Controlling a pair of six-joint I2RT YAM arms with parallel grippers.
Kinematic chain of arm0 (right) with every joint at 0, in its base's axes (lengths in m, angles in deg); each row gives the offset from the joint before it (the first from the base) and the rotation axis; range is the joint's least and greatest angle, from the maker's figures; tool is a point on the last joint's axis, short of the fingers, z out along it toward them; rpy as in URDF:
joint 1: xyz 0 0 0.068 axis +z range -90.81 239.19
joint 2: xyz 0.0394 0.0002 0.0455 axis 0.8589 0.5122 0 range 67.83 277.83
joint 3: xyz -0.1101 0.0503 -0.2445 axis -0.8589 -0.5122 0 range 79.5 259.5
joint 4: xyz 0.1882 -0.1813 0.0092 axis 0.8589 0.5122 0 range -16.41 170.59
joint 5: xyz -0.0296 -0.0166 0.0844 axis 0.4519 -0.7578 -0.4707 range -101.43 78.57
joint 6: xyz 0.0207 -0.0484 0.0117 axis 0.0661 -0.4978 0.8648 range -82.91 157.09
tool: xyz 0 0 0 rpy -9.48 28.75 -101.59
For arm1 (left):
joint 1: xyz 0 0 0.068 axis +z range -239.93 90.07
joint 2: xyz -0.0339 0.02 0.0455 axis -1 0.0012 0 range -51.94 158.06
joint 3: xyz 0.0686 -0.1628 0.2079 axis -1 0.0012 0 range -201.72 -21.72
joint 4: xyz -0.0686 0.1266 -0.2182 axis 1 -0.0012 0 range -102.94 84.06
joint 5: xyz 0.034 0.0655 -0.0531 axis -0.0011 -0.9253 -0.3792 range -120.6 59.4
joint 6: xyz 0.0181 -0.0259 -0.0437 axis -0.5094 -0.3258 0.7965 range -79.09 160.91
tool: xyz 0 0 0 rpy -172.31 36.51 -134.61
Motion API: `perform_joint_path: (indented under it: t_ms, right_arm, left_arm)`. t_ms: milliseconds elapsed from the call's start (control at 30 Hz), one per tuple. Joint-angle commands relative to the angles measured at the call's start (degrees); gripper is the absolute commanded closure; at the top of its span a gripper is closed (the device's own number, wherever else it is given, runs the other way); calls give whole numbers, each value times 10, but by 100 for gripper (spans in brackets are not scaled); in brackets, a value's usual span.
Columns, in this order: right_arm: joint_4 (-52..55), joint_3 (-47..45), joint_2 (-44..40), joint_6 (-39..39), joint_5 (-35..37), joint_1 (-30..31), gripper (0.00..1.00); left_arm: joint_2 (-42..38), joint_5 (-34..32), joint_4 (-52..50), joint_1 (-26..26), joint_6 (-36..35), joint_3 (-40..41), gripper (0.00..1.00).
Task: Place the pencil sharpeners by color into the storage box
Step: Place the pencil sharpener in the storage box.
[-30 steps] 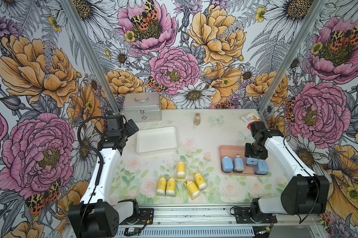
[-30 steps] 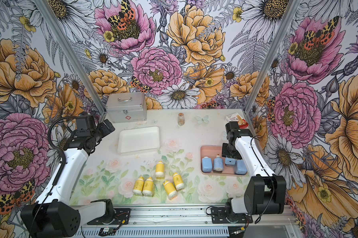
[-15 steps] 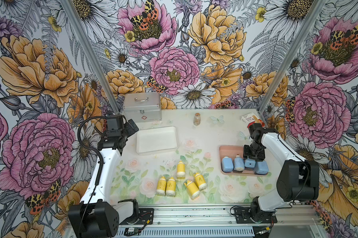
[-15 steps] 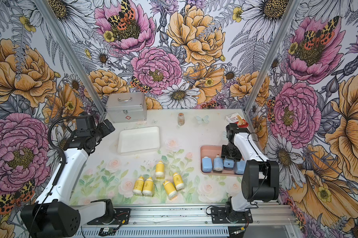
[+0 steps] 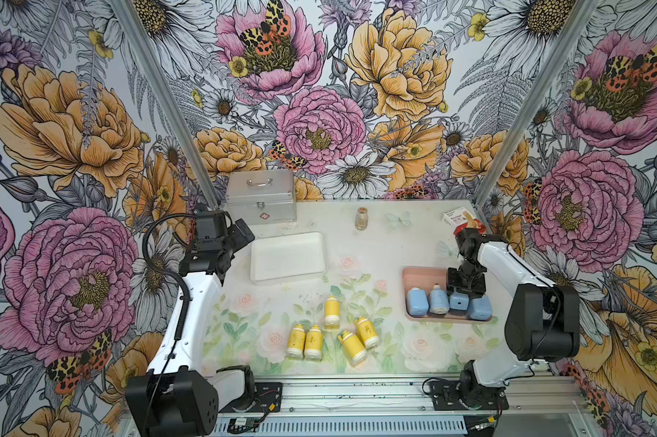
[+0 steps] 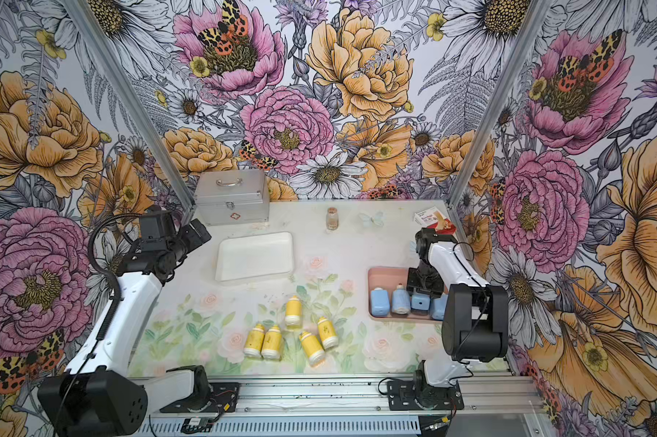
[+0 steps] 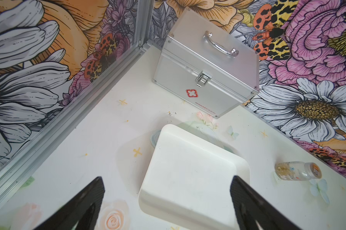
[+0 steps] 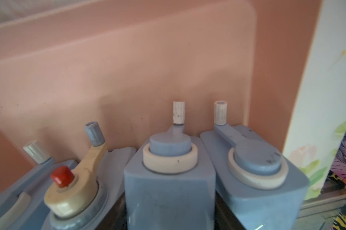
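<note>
Pencil sharpeners: four blue standing in pink tray, right side; five yellow sharpeners lying loose, near centre. Right gripper pinching third blue sharpener, apparently seating it. Left gripper hanging spread beside white tray, far left. Next move calling for release, straight lift, then yellows.

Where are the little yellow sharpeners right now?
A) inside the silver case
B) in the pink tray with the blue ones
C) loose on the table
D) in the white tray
C: all five yellow pencil sharpeners sit on the table near its front edge. The white tray holds nothing, and the pink tray holds only light-blue pencil sharpeners.
</note>
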Motion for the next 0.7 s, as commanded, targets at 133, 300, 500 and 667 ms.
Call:
perform_joint_path:
  t_ms: [133, 300, 500, 667]
  right_arm:
    - [-4, 3, 16, -4, 13, -3, 52]
    - [-2, 4, 15, -3, 14, -3, 45]
    - [-1, 5, 12, -1, 16, -3, 39]
    - [0, 5, 11, -1, 18, -3, 37]
  left_arm:
    - [4, 12, 17, 7, 12, 2, 1]
    - [3, 13, 17, 8, 12, 2, 1]
    - [4, 14, 17, 10, 12, 2, 1]
    - [4, 14, 18, 10, 12, 2, 1]
